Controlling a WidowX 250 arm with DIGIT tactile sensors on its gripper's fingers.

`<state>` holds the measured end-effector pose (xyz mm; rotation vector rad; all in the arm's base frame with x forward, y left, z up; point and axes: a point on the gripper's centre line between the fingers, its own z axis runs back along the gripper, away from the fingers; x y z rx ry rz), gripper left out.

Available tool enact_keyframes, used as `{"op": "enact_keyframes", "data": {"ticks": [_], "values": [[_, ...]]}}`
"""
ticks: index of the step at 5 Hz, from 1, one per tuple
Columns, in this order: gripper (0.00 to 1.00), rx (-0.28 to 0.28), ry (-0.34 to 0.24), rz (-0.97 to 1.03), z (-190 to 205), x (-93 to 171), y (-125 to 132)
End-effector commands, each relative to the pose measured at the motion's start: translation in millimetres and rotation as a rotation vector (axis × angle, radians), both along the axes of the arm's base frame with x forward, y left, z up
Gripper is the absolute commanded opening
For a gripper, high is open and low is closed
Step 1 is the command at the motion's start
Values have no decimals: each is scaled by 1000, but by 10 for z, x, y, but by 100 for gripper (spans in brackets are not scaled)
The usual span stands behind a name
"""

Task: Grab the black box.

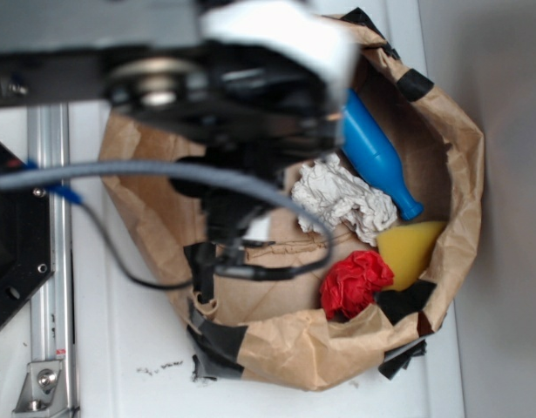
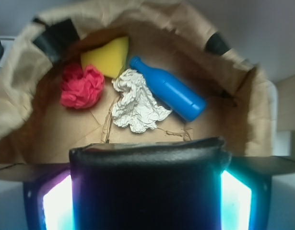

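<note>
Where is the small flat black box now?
In the wrist view the small flat black box fills the lower centre, between the gripper's lit fingers, nearer than the crumpled foil.

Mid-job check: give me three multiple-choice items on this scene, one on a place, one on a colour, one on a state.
1. The blue bottle lies:
A. inside the paper bag
B. on the white table
C. on the black plate

2. The crumpled ball beside the yellow sponge is:
A. green
B. red
C. white

3. The black box is:
A. loose by the sponge
B. between the gripper fingers
C. under the bottle

Answers:
1 A, brown bag walls surround it.
2 B, it is plainly red.
3 B, the wrist view shows lit fingers flanking it.
</note>
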<state>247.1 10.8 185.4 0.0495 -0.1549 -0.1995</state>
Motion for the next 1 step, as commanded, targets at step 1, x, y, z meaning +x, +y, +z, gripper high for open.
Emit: {"op": "enact_keyframes", "data": {"ticks": [1], "values": [[0, 8, 37, 21, 149, 54, -123]]}}
